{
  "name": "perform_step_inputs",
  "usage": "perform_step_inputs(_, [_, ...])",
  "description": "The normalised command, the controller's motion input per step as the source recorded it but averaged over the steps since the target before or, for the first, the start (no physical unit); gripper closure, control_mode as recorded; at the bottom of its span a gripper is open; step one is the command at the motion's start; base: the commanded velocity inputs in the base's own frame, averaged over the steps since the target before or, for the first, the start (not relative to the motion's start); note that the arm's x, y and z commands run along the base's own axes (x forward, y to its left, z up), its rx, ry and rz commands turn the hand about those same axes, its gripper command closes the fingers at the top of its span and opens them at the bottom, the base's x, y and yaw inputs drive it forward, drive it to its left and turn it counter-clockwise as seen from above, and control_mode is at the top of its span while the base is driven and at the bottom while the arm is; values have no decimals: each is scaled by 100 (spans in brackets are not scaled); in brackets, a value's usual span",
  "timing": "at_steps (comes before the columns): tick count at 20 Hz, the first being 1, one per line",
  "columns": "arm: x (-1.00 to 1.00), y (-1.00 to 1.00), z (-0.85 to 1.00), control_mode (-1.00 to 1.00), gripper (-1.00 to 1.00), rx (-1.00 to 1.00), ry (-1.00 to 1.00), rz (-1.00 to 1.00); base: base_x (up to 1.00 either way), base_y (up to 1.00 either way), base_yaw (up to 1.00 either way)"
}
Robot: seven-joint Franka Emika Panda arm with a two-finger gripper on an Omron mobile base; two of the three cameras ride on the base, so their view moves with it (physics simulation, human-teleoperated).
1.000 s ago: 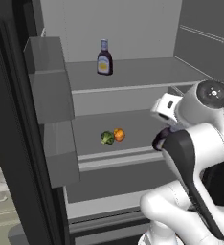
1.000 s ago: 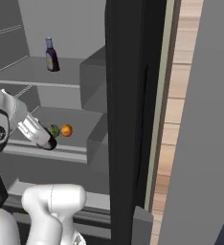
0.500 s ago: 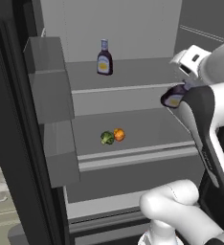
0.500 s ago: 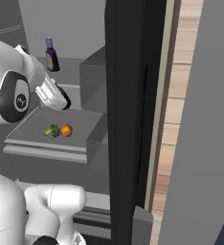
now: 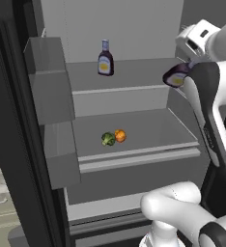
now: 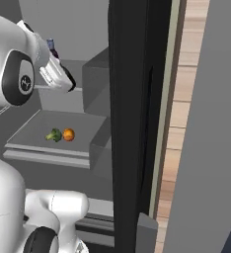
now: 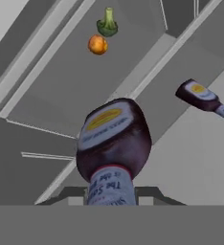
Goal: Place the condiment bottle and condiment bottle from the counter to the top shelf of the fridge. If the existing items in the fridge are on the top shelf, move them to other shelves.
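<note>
One condiment bottle (image 5: 105,58) stands upright on the fridge's top shelf (image 5: 139,72), left of its middle. The other condiment bottle (image 5: 176,75) is tilted in the air at the right end of that shelf, level with it. My gripper (image 5: 188,64) is shut on its neck. In the hand view the held bottle (image 7: 114,139) hangs base-forward over the shelf edge, with the standing bottle (image 7: 202,98) off to the right. The broccoli (image 5: 108,139) and the orange vegetable (image 5: 120,136) lie side by side on the lower shelf (image 5: 153,128), also seen as broccoli (image 7: 107,24) and orange vegetable (image 7: 98,44).
Grey door bins (image 5: 49,82) jut out on the left of the fridge opening. The black fridge side (image 6: 132,113) and a wooden wall strip (image 6: 184,99) bound the right. My white arm (image 5: 209,120) rises along the right of the shelves.
The arm has lifted the held bottle from the height of the lower shelf up to the height of the top shelf. The standing bottle and the vegetables have stayed put.
</note>
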Motion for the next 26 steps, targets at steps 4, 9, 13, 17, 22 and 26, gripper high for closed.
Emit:
perform_step_inputs(4, [46,8,-1,-100,100,0,-4,0,0,0,0])
perform_step_inputs(9, [60,16,0,-100,100,-6,1,0,0,0,0])
perform_step_inputs(13, [58,12,0,-100,100,-11,3,1,0,0,0])
perform_step_inputs(17, [52,8,-1,-100,100,-14,1,2,0,0,0])
perform_step_inputs(22, [61,9,0,-100,100,-8,1,0,0,0,0])
perform_step_inputs(26, [53,3,-10,-100,100,-9,1,0,0,0,0])
